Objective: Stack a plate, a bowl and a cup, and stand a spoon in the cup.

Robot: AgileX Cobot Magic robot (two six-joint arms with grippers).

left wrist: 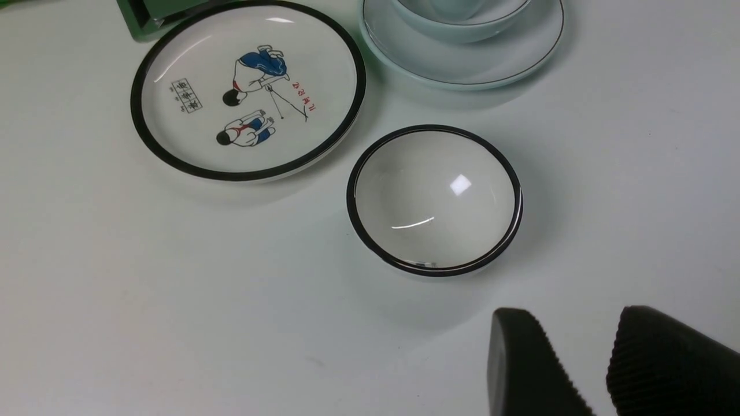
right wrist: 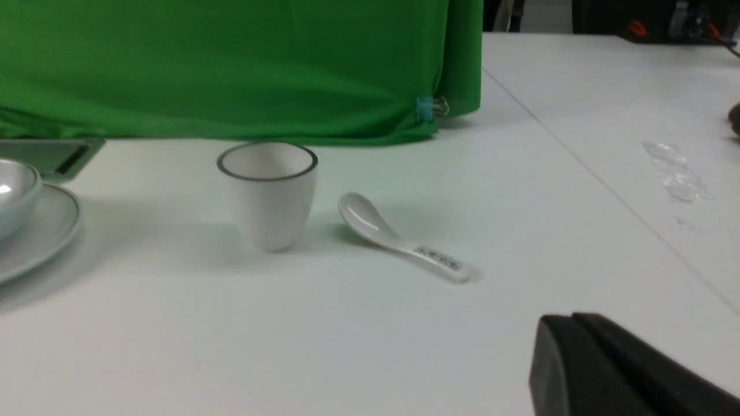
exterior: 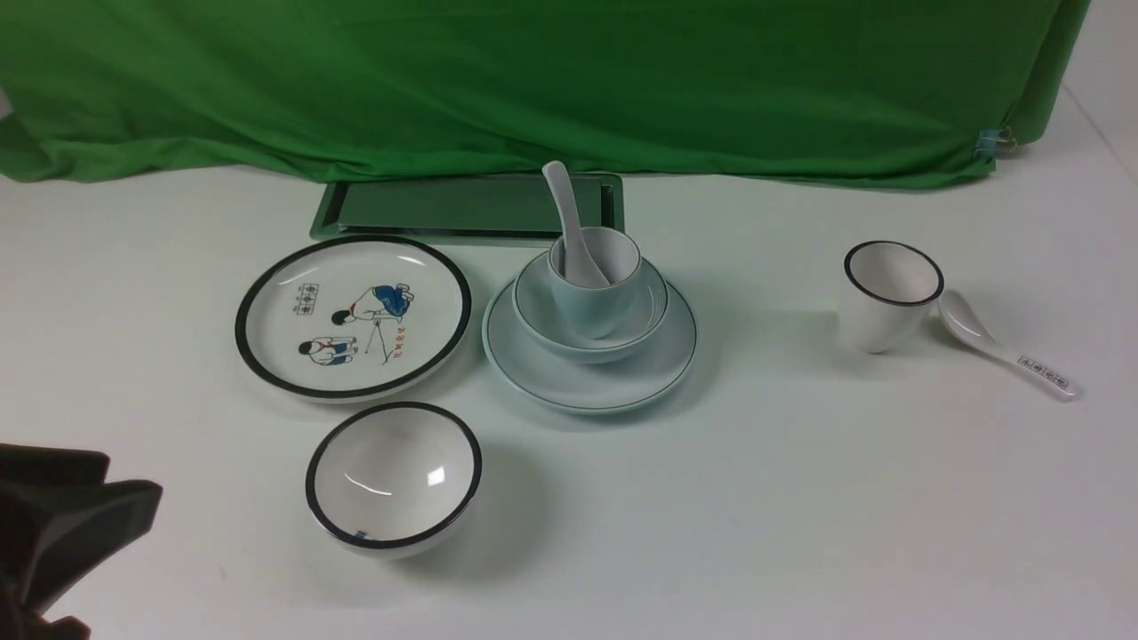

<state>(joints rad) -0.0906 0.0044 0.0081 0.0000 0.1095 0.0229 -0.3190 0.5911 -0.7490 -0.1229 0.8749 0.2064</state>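
Front view: spoon [exterior: 574,233] stands in the cup [exterior: 594,277], handle leaning back-left, cup in bowl [exterior: 590,307] on plate [exterior: 589,342]; you have no reach left. Left wrist view: left gripper [left wrist: 601,361] slightly parted, empty, nearest the black-rimmed bowl. Right wrist view: right gripper [right wrist: 607,370] looks closed, empty, well right of plate.

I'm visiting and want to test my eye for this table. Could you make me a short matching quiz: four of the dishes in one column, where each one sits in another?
Things:
1. pale blue-green cup
2. labelled spoon
3. plain white spoon
4. black-rimmed bowl

Places:
A. standing in the pale cup
B. alone, nearest the left claw
C. inside the pale blue-green bowl, on the pale plate
D. lying beside the black-rimmed cup

Pairs: 1-C, 2-D, 3-A, 4-B
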